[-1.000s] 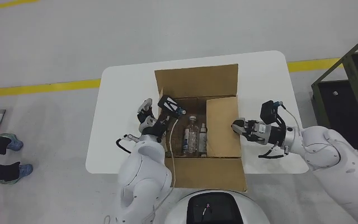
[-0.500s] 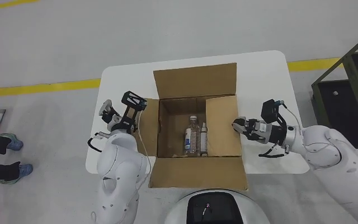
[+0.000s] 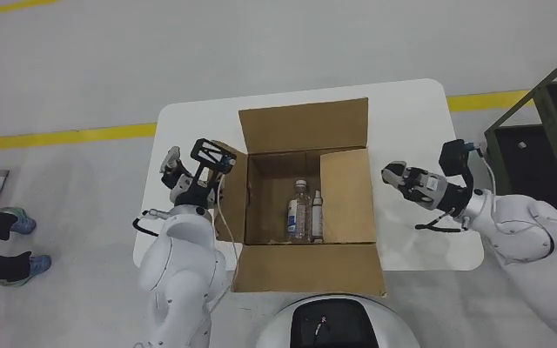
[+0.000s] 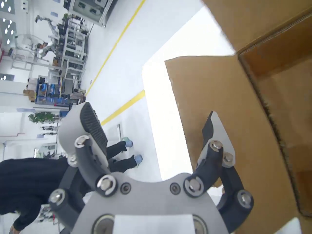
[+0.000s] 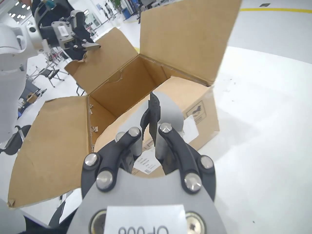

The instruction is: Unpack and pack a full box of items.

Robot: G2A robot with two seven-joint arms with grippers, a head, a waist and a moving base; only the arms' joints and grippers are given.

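**Desk:** Grip state?

**Op:** Left gripper (image 4: pixel 148 115) spread wide and empty, at the left flap (image 3: pixel 235 204) of the box (image 3: pixel 305 130). Right gripper (image 5: pixel 153 103) pinched shut on nothing, right of centre frame, just off the right flap (image 3: pixel 348 196).

**Desk:** Contents?

**Op:** Two bottles (image 3: pixel 298 209) lie side by side on the box floor, long axes up-frame, caps toward the top edge. They sit between my grippers, and I judge the left has the clearer way in.

Left hand (image 4: pixel 148 120) splayed, right hand (image 5: pixel 152 108) closed
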